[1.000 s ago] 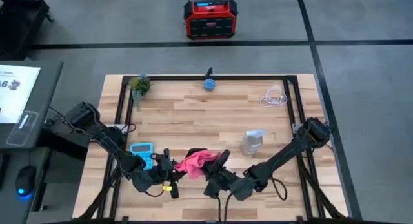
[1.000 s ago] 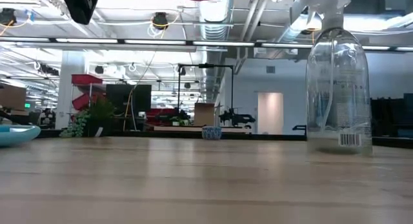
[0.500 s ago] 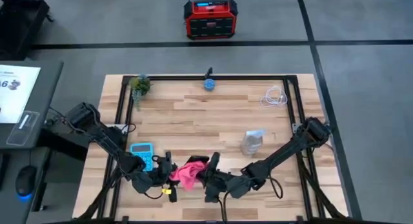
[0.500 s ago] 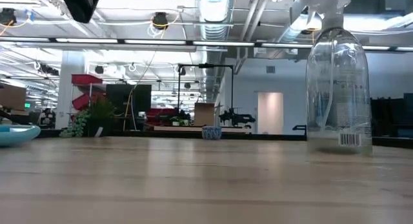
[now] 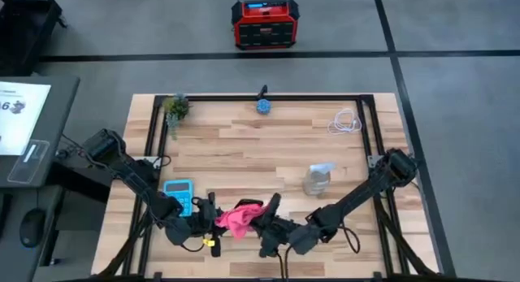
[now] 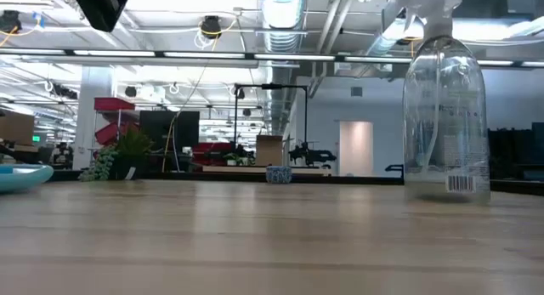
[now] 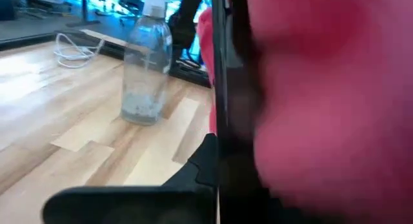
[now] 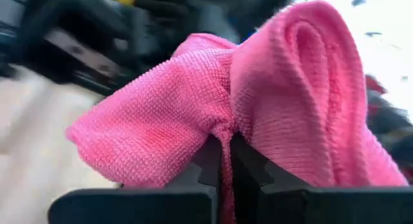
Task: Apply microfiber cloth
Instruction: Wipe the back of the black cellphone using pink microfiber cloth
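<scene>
The pink microfiber cloth hangs bunched above the table's near middle, between my two grippers. My right gripper is shut on it from the table's right side. My left gripper stands just left of the cloth and holds a thin black phone, which the left wrist view shows edge-on and upright. There the cloth lies against the phone's right face. The low view shows only part of my left gripper, at the top of the picture. My left gripper has the black phone between its two fingers, by its lower end. The phone stands upright, clear of the table. The contact itself is dark, and which sides the fingers press cannot be told. My right gripper pinches a gathered fold of the cloth between its two fingertips, several layers together. It comes roughly level from the table's right. The cloth bulges out on both sides of the pinch, lifted clear of the table, and reaches the phone.
A light blue calculator lies left of my left gripper. A clear spray bottle stands right of centre. A white cable lies at the far right. A small plant and a blue object sit at the far edge.
My right gripper has carried the cloth toward the table's left and near edge, up to my left gripper. The cloth, spread out loosely a second ago, is now bunched against the phone. In the low view it has left the top of the picture.
</scene>
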Robot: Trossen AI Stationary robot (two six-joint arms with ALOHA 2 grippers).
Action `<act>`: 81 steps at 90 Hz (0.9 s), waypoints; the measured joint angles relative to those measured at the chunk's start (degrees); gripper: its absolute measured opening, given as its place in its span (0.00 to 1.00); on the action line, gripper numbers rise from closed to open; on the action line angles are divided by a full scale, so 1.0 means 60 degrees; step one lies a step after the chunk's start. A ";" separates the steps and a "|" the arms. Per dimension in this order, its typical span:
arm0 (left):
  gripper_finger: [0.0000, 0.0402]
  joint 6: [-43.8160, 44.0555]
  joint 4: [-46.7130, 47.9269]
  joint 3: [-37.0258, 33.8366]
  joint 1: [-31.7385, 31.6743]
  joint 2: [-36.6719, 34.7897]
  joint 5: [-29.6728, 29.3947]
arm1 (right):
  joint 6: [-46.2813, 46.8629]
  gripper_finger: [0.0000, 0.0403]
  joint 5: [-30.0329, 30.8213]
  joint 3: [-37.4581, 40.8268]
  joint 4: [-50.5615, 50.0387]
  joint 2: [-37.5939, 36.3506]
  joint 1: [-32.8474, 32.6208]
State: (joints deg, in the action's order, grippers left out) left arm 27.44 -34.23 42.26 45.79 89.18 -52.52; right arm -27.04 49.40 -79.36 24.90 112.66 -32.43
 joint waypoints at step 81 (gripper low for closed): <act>0.02 -0.0457 -0.0772 0.0073 -0.0049 -0.0006 -0.1007 | -0.1444 0.00 0.2668 0.0004 0.1061 0.0018 -0.0329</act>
State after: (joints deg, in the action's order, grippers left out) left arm 24.70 -38.86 42.70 45.50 89.14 -58.57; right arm -35.70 65.41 -79.33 31.27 112.77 -34.40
